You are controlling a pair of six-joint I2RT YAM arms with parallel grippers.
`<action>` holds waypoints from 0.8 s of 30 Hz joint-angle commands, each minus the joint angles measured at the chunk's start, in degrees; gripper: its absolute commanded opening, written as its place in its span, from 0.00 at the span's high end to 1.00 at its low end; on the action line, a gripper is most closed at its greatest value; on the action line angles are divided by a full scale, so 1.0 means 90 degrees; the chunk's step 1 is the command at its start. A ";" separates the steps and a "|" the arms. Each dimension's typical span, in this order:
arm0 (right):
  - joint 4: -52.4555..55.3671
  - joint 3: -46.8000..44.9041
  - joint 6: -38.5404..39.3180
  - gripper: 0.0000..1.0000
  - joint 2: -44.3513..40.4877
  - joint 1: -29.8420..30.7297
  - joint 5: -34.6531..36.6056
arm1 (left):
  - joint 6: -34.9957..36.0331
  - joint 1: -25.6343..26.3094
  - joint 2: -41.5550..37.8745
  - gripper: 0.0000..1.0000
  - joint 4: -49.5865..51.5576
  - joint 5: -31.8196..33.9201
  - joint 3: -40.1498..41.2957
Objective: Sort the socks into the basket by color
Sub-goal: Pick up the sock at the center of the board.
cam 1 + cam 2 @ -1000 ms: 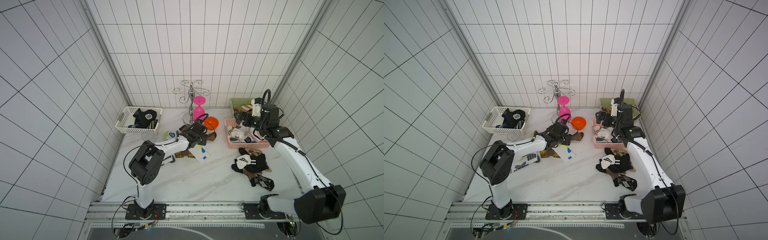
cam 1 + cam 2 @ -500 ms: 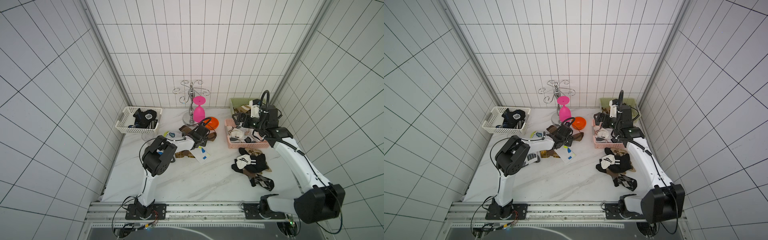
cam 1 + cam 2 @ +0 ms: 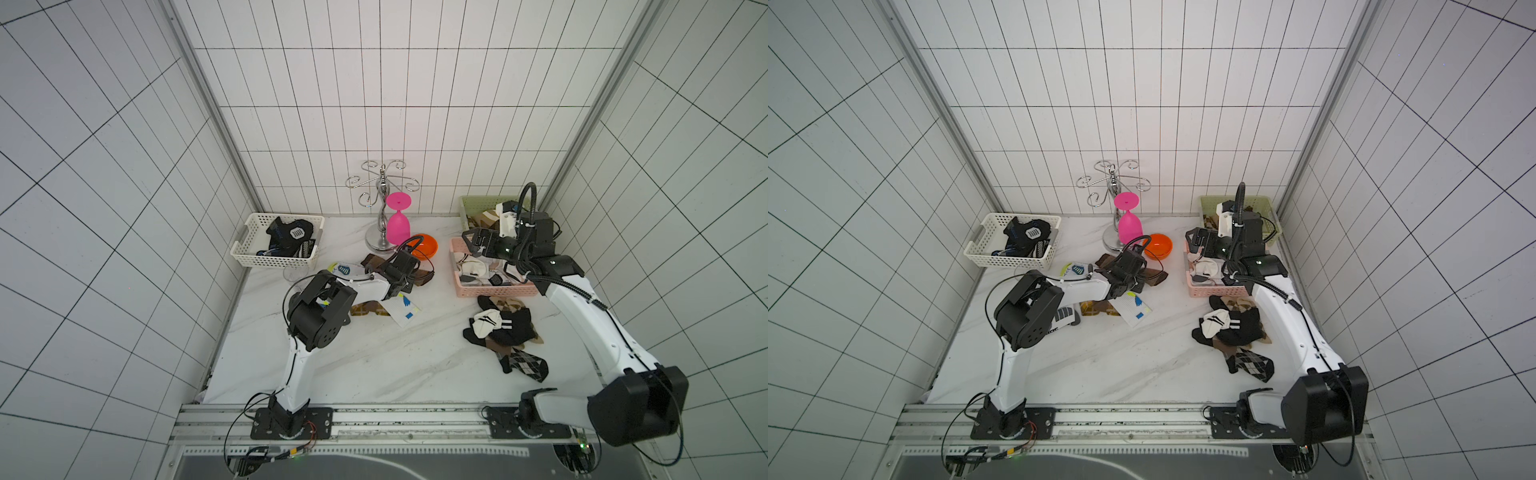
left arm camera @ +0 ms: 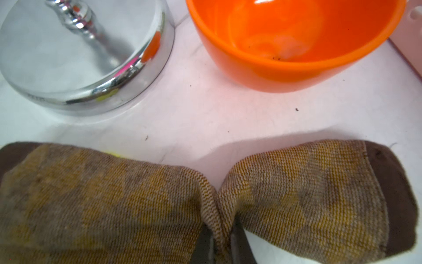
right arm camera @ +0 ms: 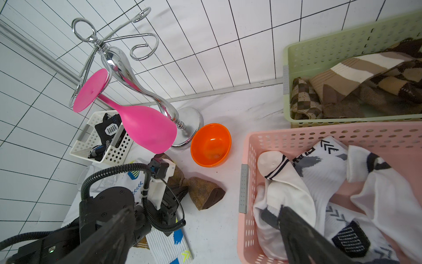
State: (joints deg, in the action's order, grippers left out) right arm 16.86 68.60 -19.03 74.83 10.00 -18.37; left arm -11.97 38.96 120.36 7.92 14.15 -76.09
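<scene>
My left gripper (image 4: 219, 248) is shut on a fold pinched from the middle of a brown-tan sock (image 4: 109, 205), which lies on the table beside the orange bowl. In both top views that sock (image 3: 426, 277) (image 3: 1158, 277) shows under the left gripper (image 3: 409, 274). My right gripper (image 5: 205, 240) hangs open and empty over the far-left corner of the pink basket (image 3: 494, 291), which holds white socks (image 5: 319, 173). A white basket (image 3: 272, 262) holds black socks, a green basket (image 3: 467, 205) brown ones. More socks lie loose: a white printed one (image 3: 401, 309) and a mixed pile (image 3: 503, 328).
A chrome stand (image 3: 380, 208) with a pink glass (image 3: 397, 224) hung on it rises at the back, its base (image 4: 86, 57) close to the held sock. The orange bowl (image 4: 294, 41) sits just beyond the sock. A clear cup (image 5: 98, 180) stands by the white basket.
My left gripper has reached further towards the bowl and closed on the brown-tan sock; its elbow has swung forward. The right arm has barely moved.
</scene>
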 commanded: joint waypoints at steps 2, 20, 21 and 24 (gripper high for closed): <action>-0.0096 -0.0374 0.0051 0.01 -0.0045 -0.0026 -0.0194 | 0.0014 0.0041 -0.0797 1.00 -0.0011 -0.0142 0.0428; -0.0948 -0.0979 0.0464 0.08 -0.0364 0.0252 -0.2515 | 0.0619 0.0022 -0.3495 1.00 0.0681 -0.2623 0.0878; -0.1047 -0.1023 0.0464 0.09 -0.0366 0.0287 -0.2687 | 0.0629 0.0019 -0.3593 1.00 0.0694 -0.2829 0.0859; -0.1293 -0.1073 0.0444 0.10 -0.0308 0.0435 -0.3136 | 0.0622 0.0015 -0.3903 1.00 0.0633 -0.3507 0.0867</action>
State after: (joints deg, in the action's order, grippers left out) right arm 9.61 61.95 -16.53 72.77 12.53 -39.62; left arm -7.97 39.05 87.83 13.72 -8.86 -68.36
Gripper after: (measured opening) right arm 0.901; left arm 0.099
